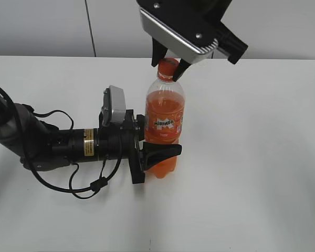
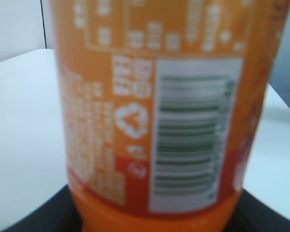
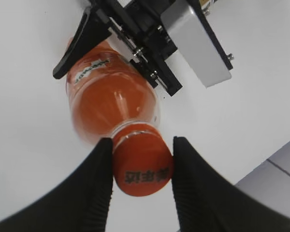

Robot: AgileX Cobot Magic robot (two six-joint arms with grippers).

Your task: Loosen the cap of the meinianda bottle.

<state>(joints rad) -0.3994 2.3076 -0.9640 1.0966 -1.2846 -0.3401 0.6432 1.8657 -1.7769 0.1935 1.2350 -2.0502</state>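
The meinianda bottle (image 1: pixel 165 123) stands upright on the white table (image 1: pixel 252 173), and no other object is placed around it. The left gripper (image 1: pixel 156 157) reaches in level from the bottle's left side and pinches the bottle's lower body just under the orange label; one black finger (image 1: pixel 163 151) crosses the front of the bottle low down, and in the right wrist view the other finger lies along the bottle's far flank. The left wrist view is filled by the back of the label, blurred, with a barcode (image 2: pixel 193 140) and a recycling mark beside it, and the dark edges of the gripper show at the bottom corners on both sides of the bottle. Directly above the bottle the right gripper (image 1: pixel 171 64) comes down from the top of the frame, its two black fingers set on opposite sides of the cap (image 1: pixel 168 67). In the right wrist view those fingers (image 3: pixel 102 179) press against the left and right sides of the cap, so this gripper is pinching the cap, which sits on the bottle's neck with its printed top turned toward the camera. A dark cable loops on the table to the left of the bottle, beside the left arm.
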